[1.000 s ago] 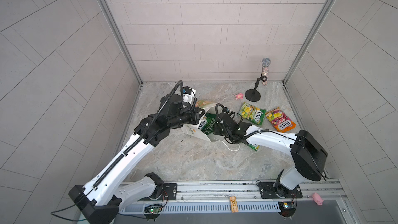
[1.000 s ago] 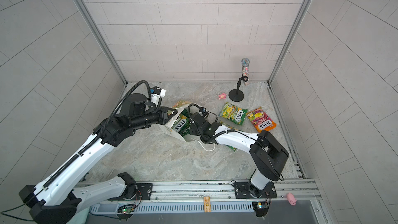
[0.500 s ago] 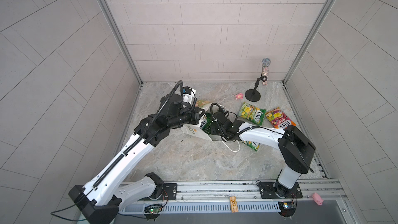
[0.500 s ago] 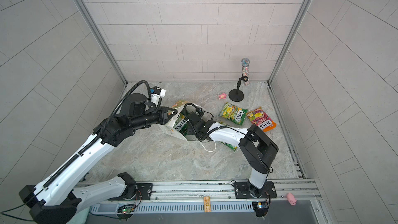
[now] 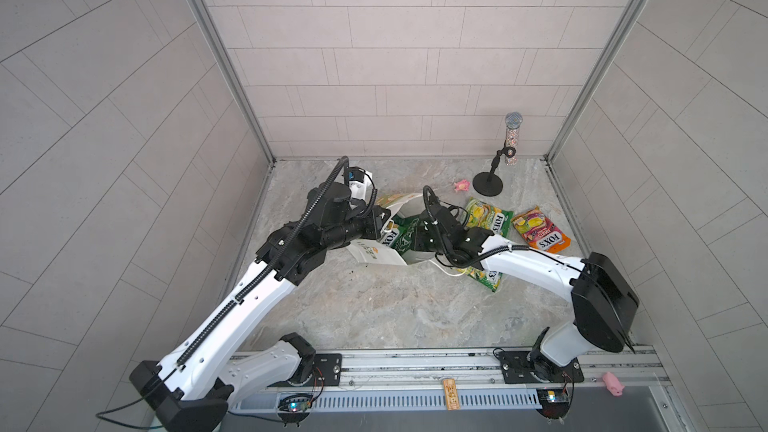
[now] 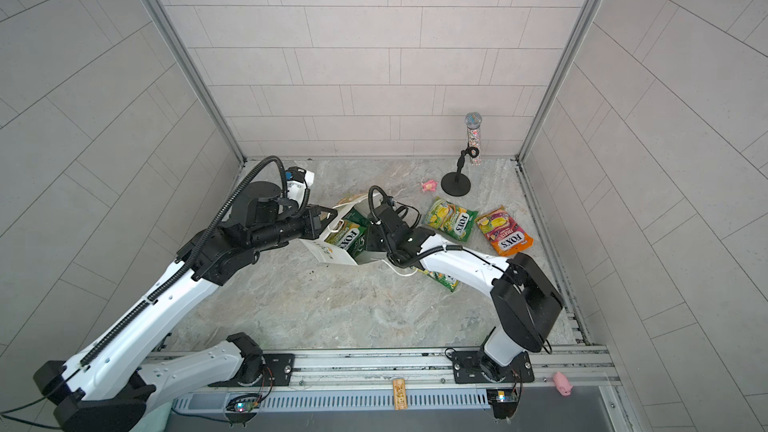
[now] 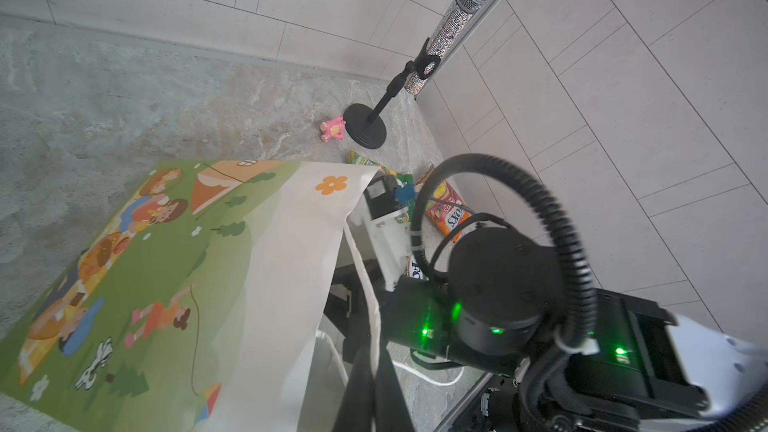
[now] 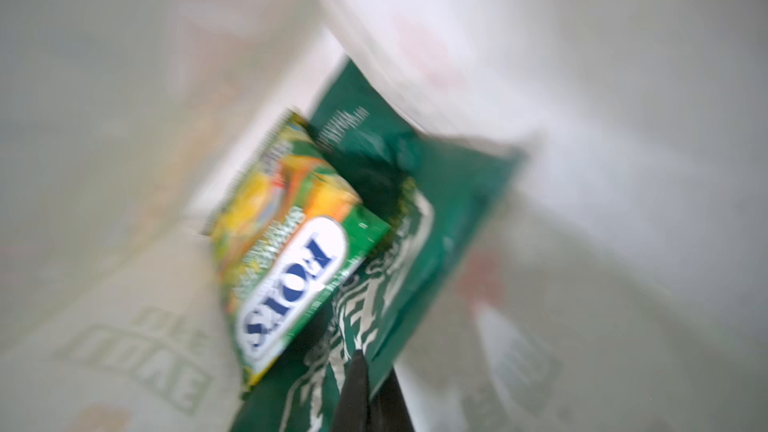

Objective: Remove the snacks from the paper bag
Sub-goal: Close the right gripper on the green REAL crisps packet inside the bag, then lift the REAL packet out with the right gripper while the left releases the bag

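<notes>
Now, with the right gripper (image 8: 365, 371) pinched shut on the big dark green shiny chips bag (image 8: 436, 243) and the left gripper (image 6: 328, 218) clamped on the cord handle of the tall white paper bag (image 6: 328, 252) — tipped over near the middle of the grey stone table (image 5: 374, 305) — pull slow and straight, minding the small yellow-green packet (image 8: 291, 251).

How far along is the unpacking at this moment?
Done: two green packets and the orange packet are out. In hand: left gripper holds the paper bag; right gripper is inside, seemingly shut on the chips bag. Remaining: chips bag and a FOX'S packet.
</notes>
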Controlling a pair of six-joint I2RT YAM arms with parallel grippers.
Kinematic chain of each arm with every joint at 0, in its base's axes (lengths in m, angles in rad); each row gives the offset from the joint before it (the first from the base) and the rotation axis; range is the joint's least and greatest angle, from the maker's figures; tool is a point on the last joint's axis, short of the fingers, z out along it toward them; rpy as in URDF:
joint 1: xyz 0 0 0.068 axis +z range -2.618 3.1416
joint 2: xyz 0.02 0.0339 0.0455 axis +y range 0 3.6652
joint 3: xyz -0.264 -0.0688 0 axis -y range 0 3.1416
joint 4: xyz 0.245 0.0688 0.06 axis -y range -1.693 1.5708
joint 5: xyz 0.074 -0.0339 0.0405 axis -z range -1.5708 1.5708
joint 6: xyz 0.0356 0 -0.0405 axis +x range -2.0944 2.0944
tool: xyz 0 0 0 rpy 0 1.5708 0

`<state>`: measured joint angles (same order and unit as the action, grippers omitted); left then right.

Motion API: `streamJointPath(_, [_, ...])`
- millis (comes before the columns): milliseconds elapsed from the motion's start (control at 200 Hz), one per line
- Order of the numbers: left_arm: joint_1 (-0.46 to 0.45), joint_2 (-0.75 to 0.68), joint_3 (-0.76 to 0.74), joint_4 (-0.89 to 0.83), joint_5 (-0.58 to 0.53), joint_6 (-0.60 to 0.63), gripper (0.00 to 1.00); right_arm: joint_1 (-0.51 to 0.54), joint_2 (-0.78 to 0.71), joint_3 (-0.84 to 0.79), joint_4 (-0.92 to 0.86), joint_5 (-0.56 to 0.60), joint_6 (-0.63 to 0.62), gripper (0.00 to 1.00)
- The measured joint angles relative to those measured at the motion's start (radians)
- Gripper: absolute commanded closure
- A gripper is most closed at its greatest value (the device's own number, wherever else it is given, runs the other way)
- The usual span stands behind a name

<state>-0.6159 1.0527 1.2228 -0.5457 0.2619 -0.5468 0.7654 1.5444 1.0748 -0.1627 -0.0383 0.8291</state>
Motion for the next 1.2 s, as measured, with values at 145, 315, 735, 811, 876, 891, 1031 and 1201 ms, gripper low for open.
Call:
streamJointPath(145, [0.000,0.000,-0.001,-0.003,-0.002,0.005,1.00,-0.013,-0.064,-0.021,0.056,-0.051,-0.023,1.00])
streamJointPath(315, [0.000,0.000,-0.004,-0.008,-0.010,0.005,1.00,-0.024,-0.075,-0.034,0.092,-0.118,-0.044,1.00])
streamJointPath(735, [0.000,0.000,-0.008,-0.037,-0.068,0.005,1.00,-0.029,-0.161,0.031,0.090,-0.230,-0.094,1.00])
streamJointPath(811, [0.000,0.000,-0.010,-0.040,-0.078,0.005,1.00,-0.029,-0.182,0.042,0.090,-0.240,-0.100,1.00])
streamJointPath(876, [0.000,0.000,-0.011,-0.045,-0.090,0.005,1.00,-0.032,-0.191,0.053,0.087,-0.250,-0.103,1.00])
streamJointPath(891, [0.000,0.000,-0.011,-0.046,-0.093,0.005,1.00,-0.033,-0.192,0.056,0.087,-0.252,-0.103,1.00])
streamJointPath(1031, [0.000,-0.001,-0.012,-0.052,-0.121,0.005,1.00,-0.047,-0.192,0.106,0.071,-0.286,-0.111,1.00])
streamJointPath(1201, [0.000,-0.015,-0.014,-0.059,-0.151,0.005,1.00,-0.074,-0.190,0.204,0.061,-0.330,-0.117,1.00])
